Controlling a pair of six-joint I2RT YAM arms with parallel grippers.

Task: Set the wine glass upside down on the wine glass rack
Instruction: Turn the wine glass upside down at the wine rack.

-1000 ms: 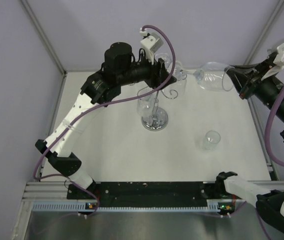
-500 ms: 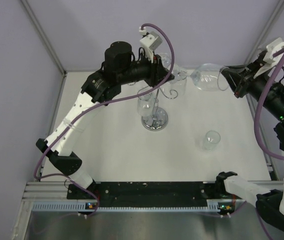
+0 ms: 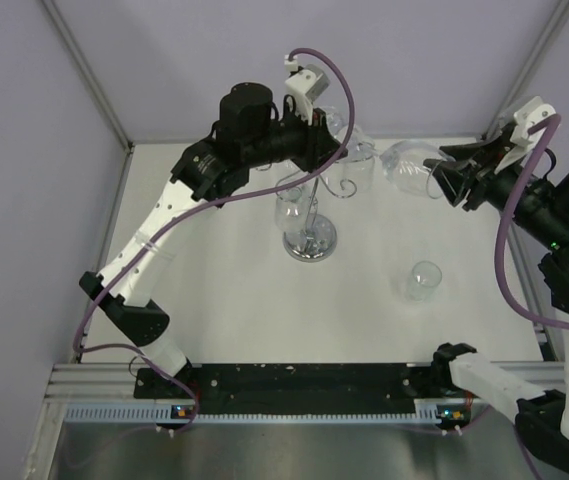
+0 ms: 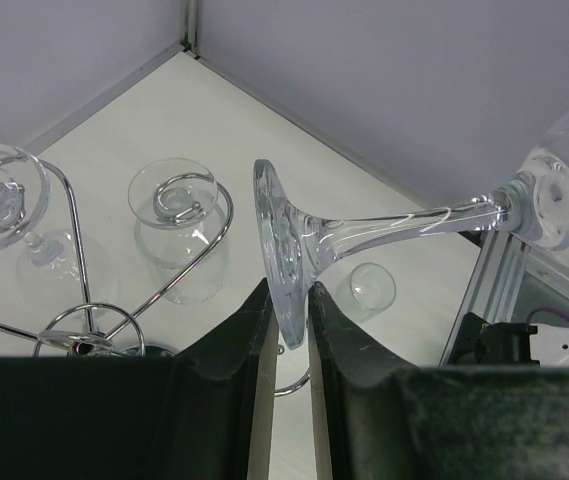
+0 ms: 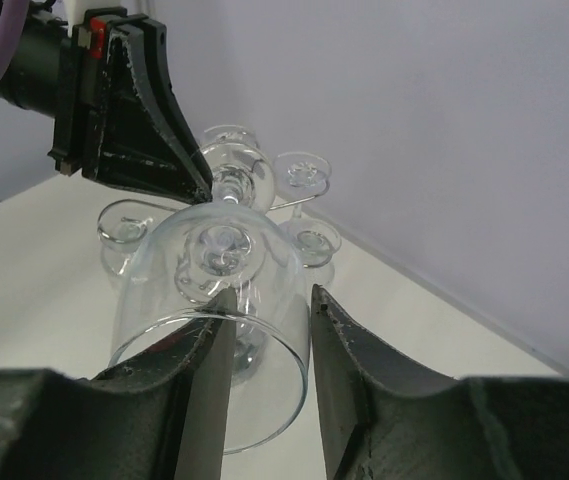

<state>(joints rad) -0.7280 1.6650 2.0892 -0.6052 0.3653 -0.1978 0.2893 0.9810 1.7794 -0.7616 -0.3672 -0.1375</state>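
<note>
While the two arms are meeting high over the back of the table [image 3: 214, 300], the wine glass [image 3: 409, 165] is lying on its side in the air between them, just to the right of the wine glass rack [image 3: 311, 240] and clear of the tabletop. The left gripper [image 4: 289, 300] is pinching the edge of the glass's round foot, its jaws pressed onto it from both faces. The right gripper [image 5: 264, 300] is opening around the rim of the bowl, one finger inside the glass and one outside. So both claws are at opposite ends of the same glass, only the left one gripping it, with the stem running level between them.

To my eye this is looking like a handover in mid-air, with the hanging itself not yet begun. On the rack, other glasses [image 4: 179, 235] are already hanging bowl-down from the curled arms, and a spare glass [image 3: 424, 280] is standing upright on the table, well apart from the stand.

The next move, I am guessing, is calling for the right claw to back away from the rim, so the left can tip the bowl downward. It can then slide the foot into a free scroll arm. The foot grip is looking thin and close to the edge, so a slow release would be wise.
</note>
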